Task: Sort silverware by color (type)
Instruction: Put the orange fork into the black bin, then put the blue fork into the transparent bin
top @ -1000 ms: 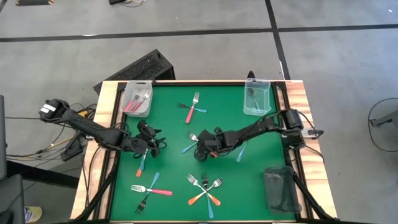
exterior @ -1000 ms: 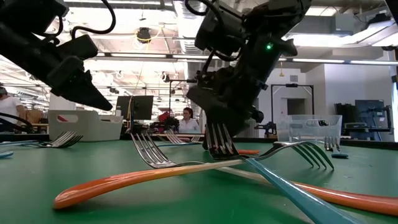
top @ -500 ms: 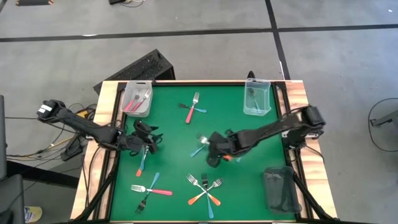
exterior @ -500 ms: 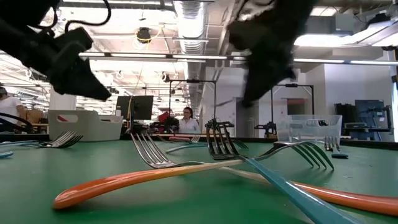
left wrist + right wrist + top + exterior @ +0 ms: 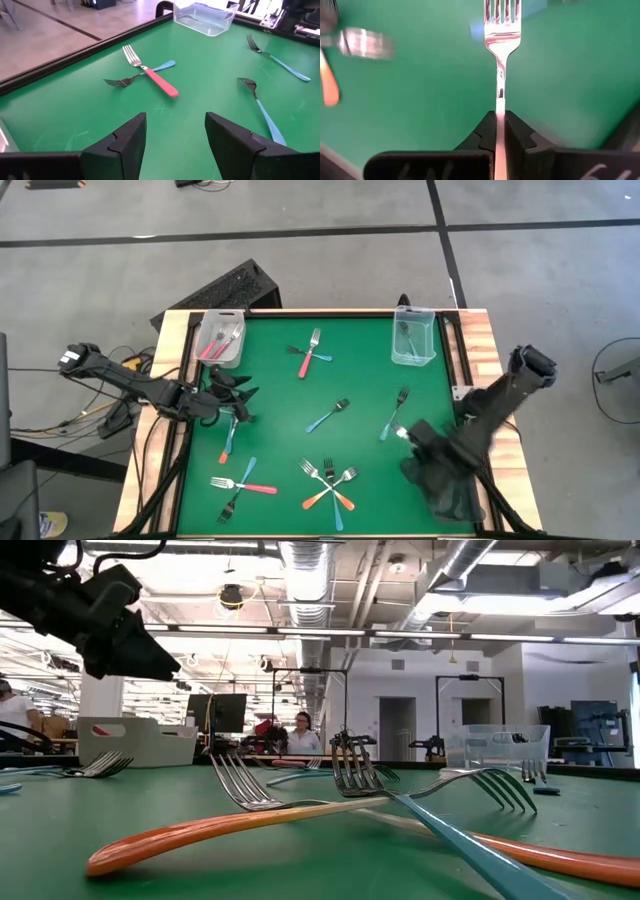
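Note:
My right gripper (image 5: pixel 408 440) is shut on an orange-handled fork (image 5: pixel 501 30) above the table's near right part, beside the dark bin (image 5: pixel 450 485). My left gripper (image 5: pixel 238 395) is open and empty above the table's left side, its fingers (image 5: pixel 125 142) wide apart. A blue-handled fork (image 5: pixel 228 435) lies on the mat just near of it. Other forks lie flat on the green mat: a red and a blue one crossed (image 5: pixel 312 355), two blue ones (image 5: pixel 328 416) (image 5: pixel 393 412), an orange and blue heap (image 5: pixel 328 485), and a red and blue pair (image 5: pixel 243 485). My right gripper pinches the fork's slim handle (image 5: pixel 499 107) between its two fingers. The fork lies along the fingers, its tines (image 5: pixel 501 12) sticking out past the fingertips. It is lifted clear of the table.
A clear bin (image 5: pixel 220 338) with pink-red forks stands at the far left, and a clear bin (image 5: pixel 413 340) with a blue fork at the far right. A raised black rim (image 5: pixel 480 330) runs around the mat. A blue-handled fork lies in the middle.
My right gripper has lifted the orange fork off the middle of the table and swung fast toward the near right corner, up to the dark bin, leaving the low view. My left gripper has risen a little.

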`<state>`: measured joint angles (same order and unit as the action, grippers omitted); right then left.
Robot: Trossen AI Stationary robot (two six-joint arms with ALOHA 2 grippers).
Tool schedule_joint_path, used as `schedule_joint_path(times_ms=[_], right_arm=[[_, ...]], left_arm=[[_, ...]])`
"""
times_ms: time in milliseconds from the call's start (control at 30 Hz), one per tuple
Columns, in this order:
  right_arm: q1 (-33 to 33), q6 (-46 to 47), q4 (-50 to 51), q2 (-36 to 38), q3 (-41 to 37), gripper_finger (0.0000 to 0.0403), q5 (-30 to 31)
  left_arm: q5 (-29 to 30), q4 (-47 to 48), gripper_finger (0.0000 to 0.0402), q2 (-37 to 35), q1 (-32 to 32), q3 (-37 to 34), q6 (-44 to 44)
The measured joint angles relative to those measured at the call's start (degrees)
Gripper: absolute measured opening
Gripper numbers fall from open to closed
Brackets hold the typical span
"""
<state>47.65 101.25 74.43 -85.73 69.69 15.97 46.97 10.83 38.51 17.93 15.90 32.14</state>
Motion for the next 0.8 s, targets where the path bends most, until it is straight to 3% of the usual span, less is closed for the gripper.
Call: schedule_joint_path(times_ms=[200, 367, 533, 800], right_arm=[[12.71, 17.03, 0.61, -1.68, 0.0, 0.0032, -6.04], [19.21, 22.4, -0.18, -4.84, 0.02, 0.0038, -9.55], [19.02, 21.49, -0.33, -8.23, 0.0, 0.0074, -9.01], [16.54, 21.47, 1.08, -7.34, 0.02, 0.0173, -7.9]], left_arm=[[0.59, -0.43, 0.019, 0.09, -0.04, 0.0, 0.0], [0.89, -1.87, 0.019, 0.08, -0.04, 0.0, 0.0], [0.87, -3.19, 0.019, 0.08, -0.04, 0.0, -0.01], [0.87, -6.85, 0.019, 0.08, -0.04, 0.0, -1.06]])
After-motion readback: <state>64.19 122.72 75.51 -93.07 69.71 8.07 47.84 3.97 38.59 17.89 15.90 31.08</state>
